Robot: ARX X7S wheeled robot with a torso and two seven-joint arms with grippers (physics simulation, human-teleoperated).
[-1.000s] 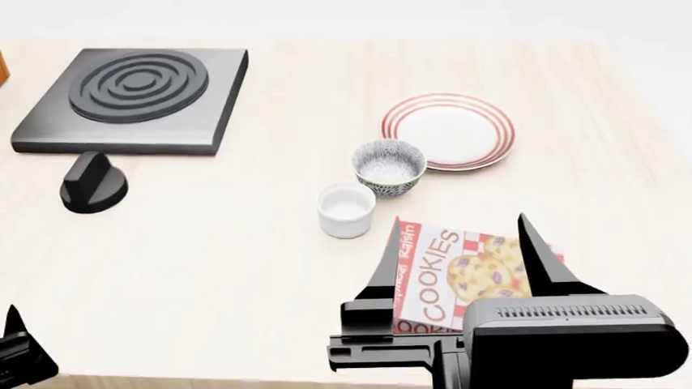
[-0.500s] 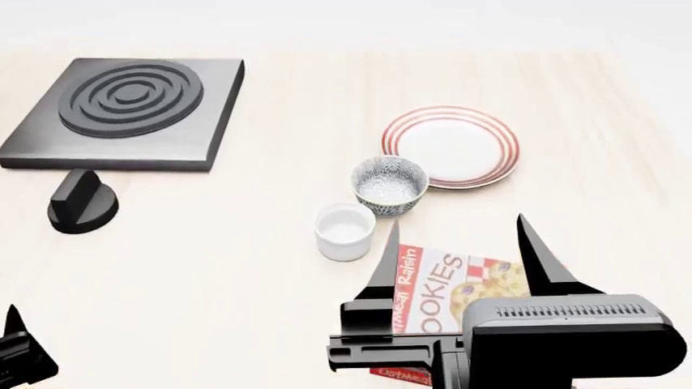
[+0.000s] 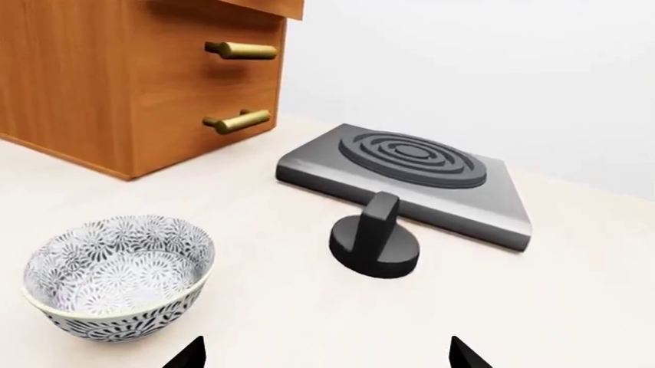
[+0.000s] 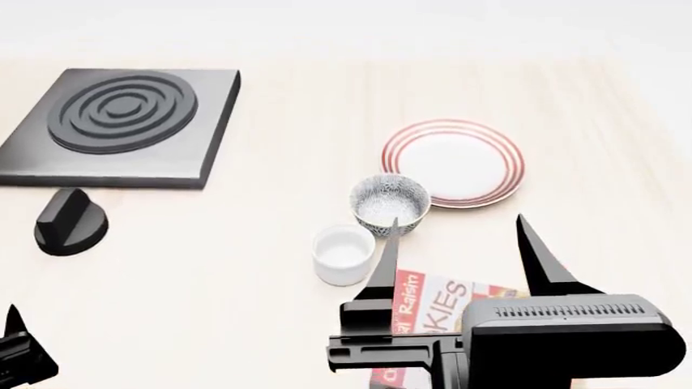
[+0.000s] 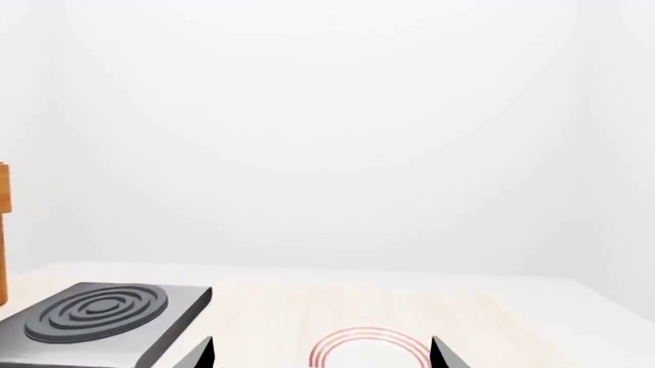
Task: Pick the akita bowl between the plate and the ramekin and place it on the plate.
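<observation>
Akita bowl (image 4: 390,203): on the tabletop (image 4: 216,267), between plate (image 4: 453,163) and ramekin (image 4: 343,254).
Right pincer (image 4: 454,243): released, empty.
Left pincer (image 3: 322,356): released.
Left wrist only: twin bowl (image 3: 119,273), wooden drawers (image 3: 123,77).

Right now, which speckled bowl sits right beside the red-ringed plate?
The akita bowl between the plate and ramekin; the twin bowl sits alone near the wooden drawers.

- Right gripper (image 4: 456,247): matte black, two tapering pointed fingers (image 4: 540,258) on a boxy housing with a ribbed vent strip.
- Left gripper (image 4: 19,353): black, only an angular edge visible.
</observation>
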